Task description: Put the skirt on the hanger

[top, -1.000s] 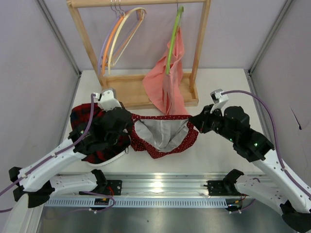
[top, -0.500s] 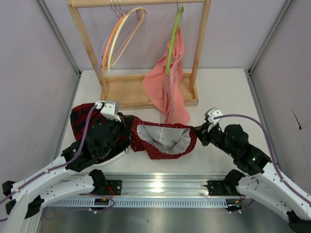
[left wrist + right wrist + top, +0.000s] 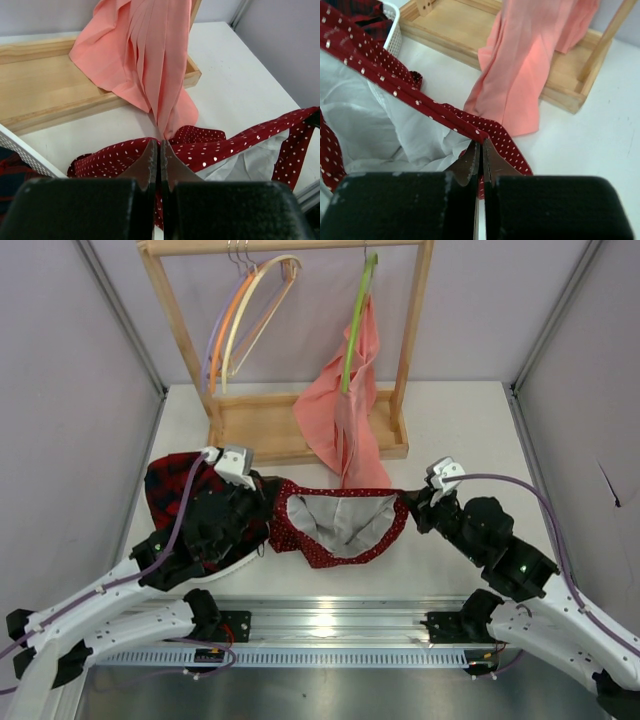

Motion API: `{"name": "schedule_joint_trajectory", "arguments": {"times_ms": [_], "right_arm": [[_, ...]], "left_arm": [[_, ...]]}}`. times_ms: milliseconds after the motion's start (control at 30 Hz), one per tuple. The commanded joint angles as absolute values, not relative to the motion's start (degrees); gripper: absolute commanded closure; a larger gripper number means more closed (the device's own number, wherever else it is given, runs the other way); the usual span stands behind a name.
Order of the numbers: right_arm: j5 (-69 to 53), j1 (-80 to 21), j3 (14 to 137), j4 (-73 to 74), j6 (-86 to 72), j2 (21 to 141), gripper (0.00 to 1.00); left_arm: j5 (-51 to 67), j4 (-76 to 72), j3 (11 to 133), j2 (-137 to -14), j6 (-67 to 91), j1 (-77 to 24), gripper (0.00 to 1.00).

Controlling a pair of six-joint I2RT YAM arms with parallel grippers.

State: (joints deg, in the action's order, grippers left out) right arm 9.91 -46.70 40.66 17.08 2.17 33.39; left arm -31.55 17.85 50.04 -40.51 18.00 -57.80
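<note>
The dark-red polka-dot skirt hangs just above the table in front of the rack, its waistband stretched open between my two grippers and its pale lining showing. My left gripper is shut on the waistband's left end; the left wrist view shows the jaws closed with red cloth pinched between them. My right gripper is shut on the right end, with the band running off from its tips. The cream hanger hangs on the rack's rail, far from both grippers.
The wooden rack with its base tray stands behind the skirt. Orange and lilac hangers hang beside the cream one. A salmon-pink cloth droops from a lime-green hanger to the table. A plaid garment lies in a white basket at left.
Both grippers have shifted only a little with the skirt held between them. In the last half second the waistband has stayed stretched about as wide.
</note>
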Motion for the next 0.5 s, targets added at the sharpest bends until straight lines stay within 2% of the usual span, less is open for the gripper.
{"name": "schedule_joint_trajectory", "arguments": {"times_ms": [0, 133, 233, 367, 467], "right_arm": [[19.2, -46.1, 47.2, 18.8, -6.3, 35.8, 1.0], [12.8, -44.5, 58.2, 26.8, -13.0, 44.9, 1.0], [9.7, -43.6, 64.9, 33.2, -15.2, 51.8, 1.0], [8.8, -42.5, 66.2, 36.6, -15.3, 53.9, 1.0], [8.4, -39.0, 62.8, 36.0, -17.2, 52.5, 1.0]], "left_arm": [[-34.4, 26.1, 61.0, -45.8, 22.0, -57.3, 1.0], [-38.3, 46.5, 80.1, -59.3, 32.9, -57.3, 1.0], [-40.2, 58.7, 88.9, -69.0, 35.4, -57.3, 1.0], [-40.1, 59.9, 87.6, -71.9, 35.7, -56.4, 1.0], [-34.6, 53.7, 82.6, -70.2, 35.2, -53.8, 1.0]]}}
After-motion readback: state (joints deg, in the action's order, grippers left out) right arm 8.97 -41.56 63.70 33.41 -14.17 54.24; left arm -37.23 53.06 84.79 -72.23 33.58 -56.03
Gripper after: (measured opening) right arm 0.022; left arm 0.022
